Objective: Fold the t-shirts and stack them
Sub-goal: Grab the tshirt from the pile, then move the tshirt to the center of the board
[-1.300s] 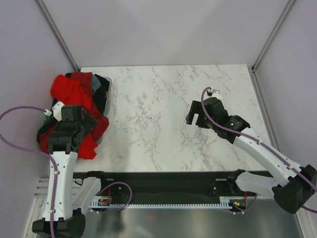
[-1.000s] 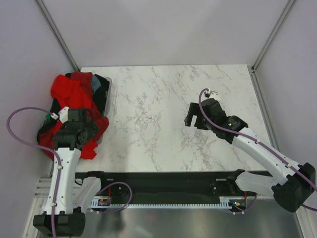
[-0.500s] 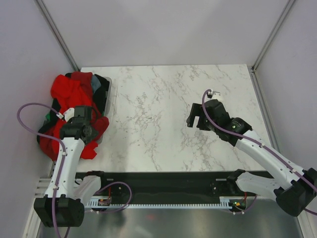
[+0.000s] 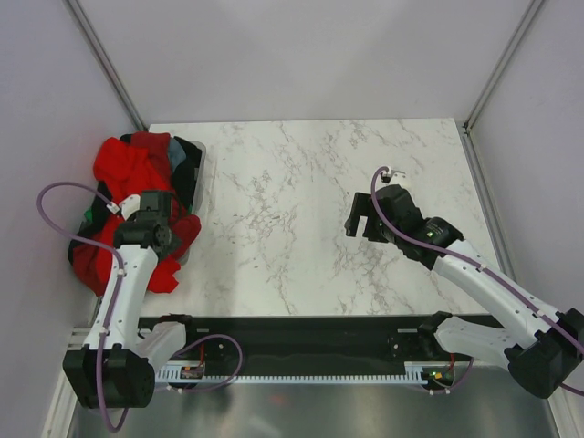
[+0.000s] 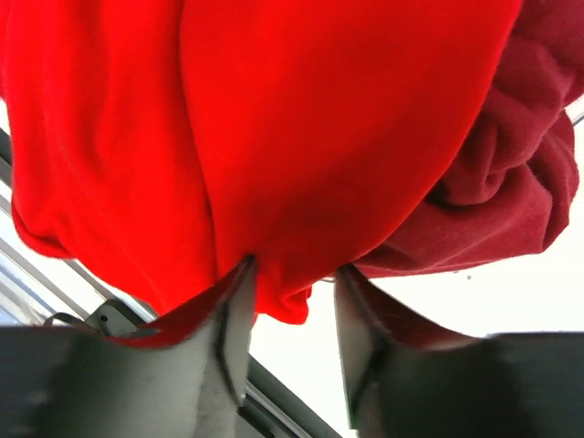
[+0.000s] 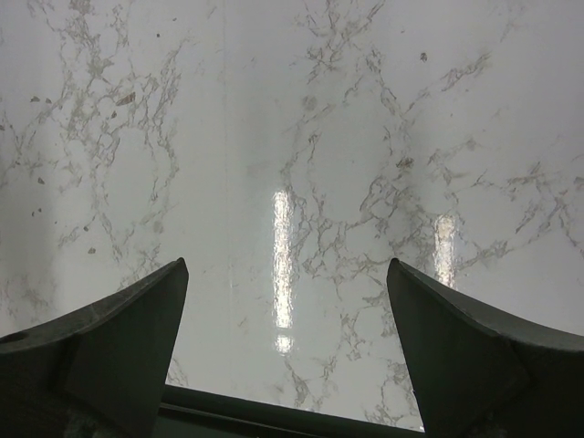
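the left gripper [image 5: 294, 266] has its fingers drawn close on a fold of bright red t-shirt [image 5: 274, 137] that bulges between and above them, with a darker red t-shirt [image 5: 511, 182] to their right. the right gripper [image 6: 287, 265] is spread wide, holding nothing, with marble table [image 6: 292, 137] beyond its fingertips.

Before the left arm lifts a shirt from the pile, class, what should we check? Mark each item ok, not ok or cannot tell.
1. Left gripper has cloth between its fingers: ok, a bright red t-shirt is bunched there.
2. Only one shirt is caught: cannot tell; a dark red t-shirt presses against one finger.
3. Right gripper is free to help: ok, open and empty above the marble table.
4. Shirt is untangled from the heap on the dark bin: cannot tell.
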